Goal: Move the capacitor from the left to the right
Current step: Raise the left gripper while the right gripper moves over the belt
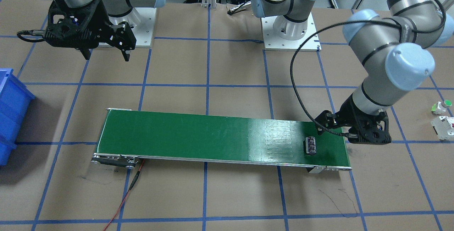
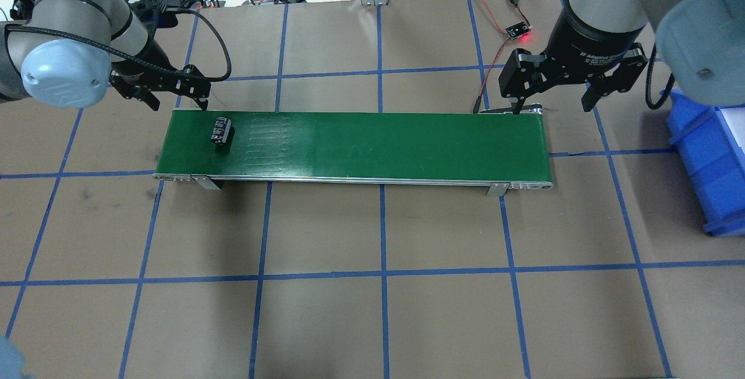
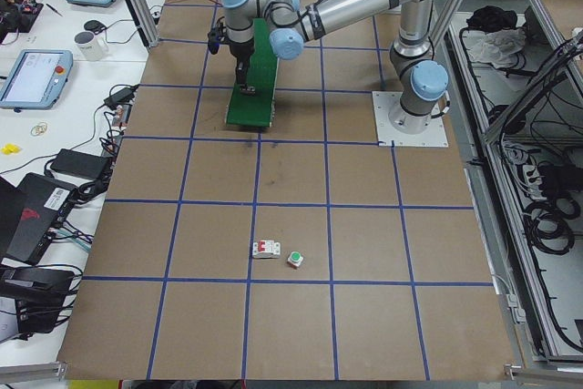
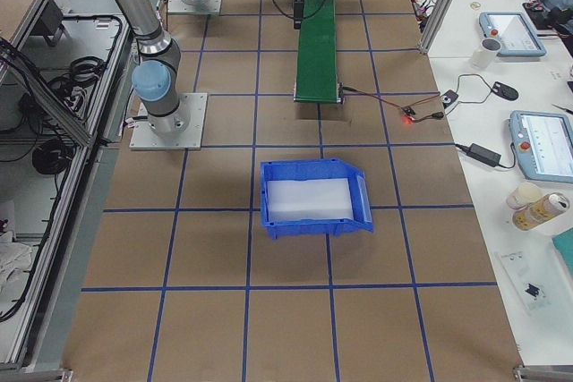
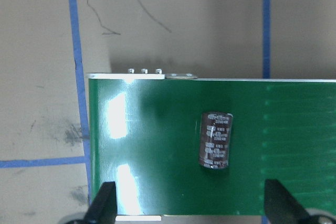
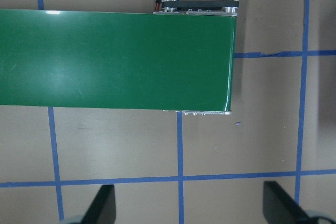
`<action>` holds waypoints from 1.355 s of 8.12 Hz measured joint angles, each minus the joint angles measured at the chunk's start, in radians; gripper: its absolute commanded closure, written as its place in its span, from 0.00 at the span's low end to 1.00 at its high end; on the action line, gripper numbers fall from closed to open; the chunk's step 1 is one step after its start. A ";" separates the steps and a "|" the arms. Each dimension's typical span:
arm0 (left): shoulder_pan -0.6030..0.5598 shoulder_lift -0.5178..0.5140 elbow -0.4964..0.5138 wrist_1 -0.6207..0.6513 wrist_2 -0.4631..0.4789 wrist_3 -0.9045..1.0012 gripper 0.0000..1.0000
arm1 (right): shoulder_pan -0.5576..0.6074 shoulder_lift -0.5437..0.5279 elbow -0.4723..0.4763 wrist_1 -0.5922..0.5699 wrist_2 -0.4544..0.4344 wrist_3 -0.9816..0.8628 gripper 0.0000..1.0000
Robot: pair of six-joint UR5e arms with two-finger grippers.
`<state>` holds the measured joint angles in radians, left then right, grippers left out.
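The capacitor [image 2: 221, 131], a stubby black cylinder with silvery markings, lies on its side on the green conveyor belt [image 2: 378, 140] near the belt's left end. It also shows in the front view [image 1: 311, 145] and the left wrist view [image 5: 216, 140]. My left gripper [image 2: 177, 99] is open and empty, just behind that end of the belt and above the capacitor; its fingertips [image 5: 102, 203] stand wide apart. My right gripper [image 2: 552, 99] is open and empty, high over the far edge of the belt's right end [image 6: 210, 56].
A blue bin [image 2: 710, 152] stands on the table to the right of the belt. A white boxy part with red marks [image 1: 443, 126] and a small green-capped piece [image 1: 441, 106] lie beyond the belt's left end. A red wire [image 1: 124, 202] leaves the belt's right end.
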<state>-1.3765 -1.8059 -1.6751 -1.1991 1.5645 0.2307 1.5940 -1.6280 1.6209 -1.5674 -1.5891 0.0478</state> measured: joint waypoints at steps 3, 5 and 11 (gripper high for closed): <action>-0.117 0.141 0.002 -0.023 -0.001 -0.084 0.00 | 0.000 0.049 0.000 -0.060 0.016 0.007 0.00; -0.137 0.186 0.004 -0.033 0.000 -0.099 0.00 | -0.001 0.144 0.000 -0.149 0.022 0.015 0.00; -0.127 0.230 0.005 -0.035 0.010 -0.076 0.00 | -0.003 0.336 0.089 -0.328 0.075 0.021 0.04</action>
<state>-1.5039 -1.5754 -1.6705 -1.2341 1.5740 0.1550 1.5907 -1.2917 1.7101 -1.8952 -1.5143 0.0686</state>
